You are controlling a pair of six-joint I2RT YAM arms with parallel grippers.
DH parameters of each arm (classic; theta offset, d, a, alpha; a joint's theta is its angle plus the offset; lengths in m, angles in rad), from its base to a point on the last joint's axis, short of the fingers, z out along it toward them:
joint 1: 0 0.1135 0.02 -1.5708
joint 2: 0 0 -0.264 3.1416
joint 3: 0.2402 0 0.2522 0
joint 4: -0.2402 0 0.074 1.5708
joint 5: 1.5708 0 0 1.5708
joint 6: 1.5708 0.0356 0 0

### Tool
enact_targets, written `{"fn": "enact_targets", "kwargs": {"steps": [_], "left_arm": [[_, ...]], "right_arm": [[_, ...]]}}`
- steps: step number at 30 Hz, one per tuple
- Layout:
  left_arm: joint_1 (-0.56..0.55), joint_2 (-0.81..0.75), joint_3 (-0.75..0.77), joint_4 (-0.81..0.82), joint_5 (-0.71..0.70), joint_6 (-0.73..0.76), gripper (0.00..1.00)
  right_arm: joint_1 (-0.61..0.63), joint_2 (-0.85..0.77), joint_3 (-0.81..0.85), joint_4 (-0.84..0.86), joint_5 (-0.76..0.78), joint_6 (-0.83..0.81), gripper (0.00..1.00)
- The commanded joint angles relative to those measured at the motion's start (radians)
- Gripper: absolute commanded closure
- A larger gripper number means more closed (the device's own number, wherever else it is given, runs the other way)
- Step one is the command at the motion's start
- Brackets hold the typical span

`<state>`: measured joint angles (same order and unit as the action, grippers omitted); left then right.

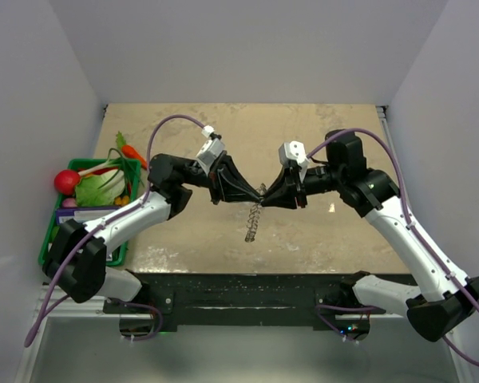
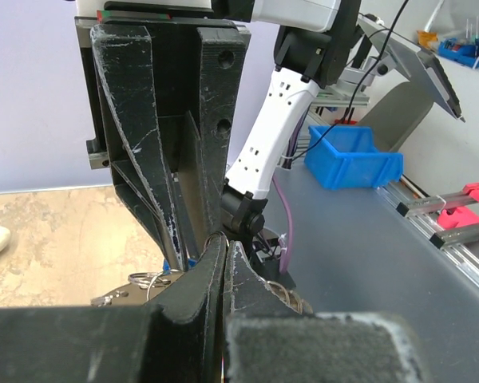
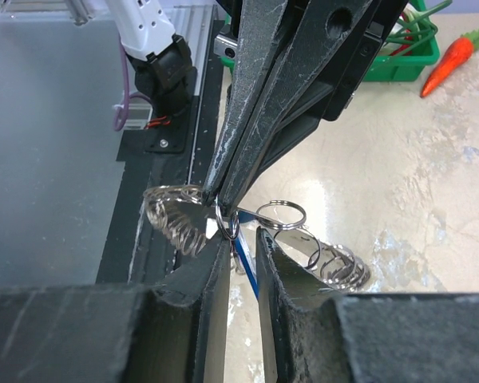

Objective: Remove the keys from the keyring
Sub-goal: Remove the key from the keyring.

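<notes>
**Grippers meet tip to tip over the keyring**

Both arms reach in from the sides with bent elbows. Their tips meet in the air above the tan table [image 1: 343, 128]. The left gripper [image 1: 254, 190] points at the right gripper [image 1: 270, 195], and the two are almost nose to nose.

The left gripper's fingers are pressed tight together. They pinch a thin wire of the grey springy metal keyring [image 1: 253, 222] right at their tips. The keyring hangs down from that pinch. Its low end is well above the table, in the air.

The right gripper's fingers stand a little apart. The small key with the bright blue head [image 3: 246, 270] sits in the gap between them, just under the left gripper's tips. Only a strip of blue shows, and I cannot tell if the fingers touch it. A small round silver ring [image 3: 283, 214] sits just beside the right gripper's tips, next to the coil.

A green basket [image 1: 51, 231] of toy food sits well off by the left arm's elbow.
</notes>
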<state>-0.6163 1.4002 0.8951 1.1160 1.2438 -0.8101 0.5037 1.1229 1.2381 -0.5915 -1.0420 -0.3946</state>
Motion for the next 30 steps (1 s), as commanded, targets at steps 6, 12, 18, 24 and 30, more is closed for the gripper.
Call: {"fn": "enact_targets", "kwargs": {"steps": [6, 12, 18, 24, 30], "left_arm": [[0.003, -0.024, -0.021, 0.031, 0.014, -0.018, 1.00], [0.010, -0.023, -0.024, 0.031, 0.003, -0.018, 1.00], [0.015, -0.023, -0.025, 0.047, -0.003, -0.029, 1.00], [0.020, -0.027, -0.013, -0.073, -0.003, 0.069, 0.86], [0.033, -0.044, 0.025, -0.238, 0.003, 0.170, 0.64]], "right_arm": [[-0.008, -0.032, 0.066, 0.071, -0.052, -0.020, 0.82], [-0.007, -0.038, 0.049, 0.078, -0.076, -0.029, 0.87], [-0.008, -0.026, 0.047, 0.064, -0.078, -0.050, 1.00], [-0.007, -0.011, 0.089, 0.003, -0.033, -0.075, 1.00], [-0.005, 0.020, 0.146, -0.126, 0.034, -0.142, 1.00]]}}
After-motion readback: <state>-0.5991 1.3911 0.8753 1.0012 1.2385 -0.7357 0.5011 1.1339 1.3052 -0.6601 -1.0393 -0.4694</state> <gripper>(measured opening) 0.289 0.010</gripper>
